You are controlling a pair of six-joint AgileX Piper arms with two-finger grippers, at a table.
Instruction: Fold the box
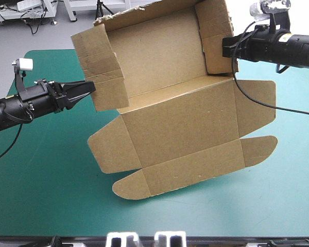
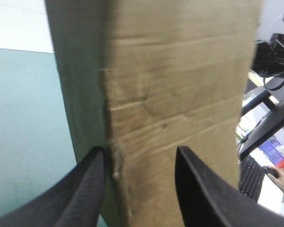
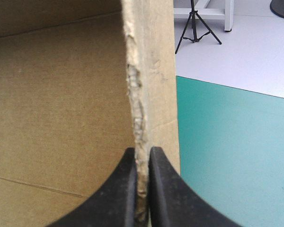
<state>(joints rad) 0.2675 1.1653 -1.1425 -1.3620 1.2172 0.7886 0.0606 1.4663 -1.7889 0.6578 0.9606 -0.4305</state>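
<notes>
The brown box [image 1: 180, 123] lies tilted in the middle of the table. Its near flaps are flat and its far part is lifted, with both side walls raised. My left gripper [image 1: 89, 88] is open at the outer face of the left wall [image 1: 100, 67]. In the left wrist view that wall [image 2: 180, 94] fills the space just ahead of the left gripper [image 2: 141, 151], whose fingers stand apart. My right gripper [image 1: 227, 47] is shut on the box at the edge of the right wall [image 1: 216, 36]. In the right wrist view the worn board edge [image 3: 137, 94] runs between the right gripper [image 3: 143, 151] fingers.
Teal-green cover [image 1: 51, 185] shows around the box on the left, front and right. The table's far edge [image 1: 46, 51] lies just behind the raised part. My right gripper [image 2: 274, 52] shows beyond the wall in the left wrist view.
</notes>
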